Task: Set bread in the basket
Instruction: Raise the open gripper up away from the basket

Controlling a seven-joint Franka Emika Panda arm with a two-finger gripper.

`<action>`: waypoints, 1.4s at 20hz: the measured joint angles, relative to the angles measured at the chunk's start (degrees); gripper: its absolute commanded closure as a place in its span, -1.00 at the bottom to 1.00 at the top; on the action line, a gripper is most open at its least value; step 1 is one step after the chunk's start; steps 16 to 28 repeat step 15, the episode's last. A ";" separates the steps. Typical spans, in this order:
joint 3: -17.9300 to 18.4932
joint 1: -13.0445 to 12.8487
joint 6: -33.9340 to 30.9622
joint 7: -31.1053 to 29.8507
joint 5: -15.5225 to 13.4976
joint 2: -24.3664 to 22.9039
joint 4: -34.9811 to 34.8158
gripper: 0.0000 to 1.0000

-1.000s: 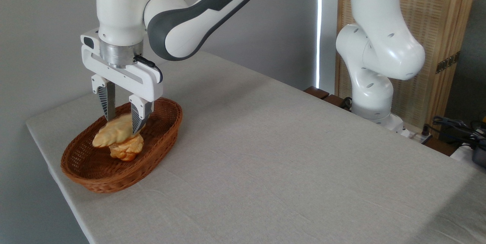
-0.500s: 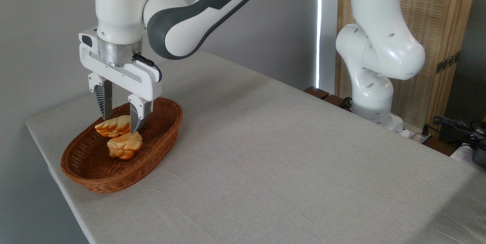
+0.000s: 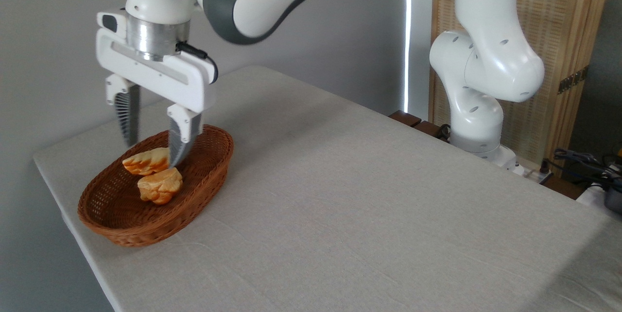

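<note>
Change: over the last second the gripper (image 3: 151, 152) has been letting go of the bread (image 3: 145, 162) and climbing; a second ago its fingers were around the loaf just above the roll (image 3: 159, 185).
Meaning for the task: the loaf is now lying free inside the basket (image 3: 209, 168), so the placing step is, by judgement, done, and only the retreat is remaining.
Bread: it is resting in the middle of the basket, in the lower left of the frame, touching the roll just below it in the picture.
Jaws: they are standing spread apart and empty, one fingertip to the upper left of the loaf, the other overlapping the loaf's right end in this view; whether that one is touching it cannot be told.
Arm: the wrist is pointing down at a slant in the upper left of the frame, with the forearm reaching in from the upper right.
Basket: it is sitting near the left corner of the table (image 3: 369, 215).
</note>
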 measured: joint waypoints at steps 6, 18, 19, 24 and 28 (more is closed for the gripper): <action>2.67 0.00 -14.86 16.22 3.17 -3.43 -0.46 -1.00; 6.74 0.30 -19.82 27.96 3.96 -9.81 -7.22 -1.00; 6.74 0.30 -19.82 27.96 3.96 -9.81 -7.22 -1.00; 6.74 0.30 -19.82 27.96 3.96 -9.81 -7.22 -1.00; 6.74 0.30 -19.82 27.96 3.96 -9.81 -7.22 -1.00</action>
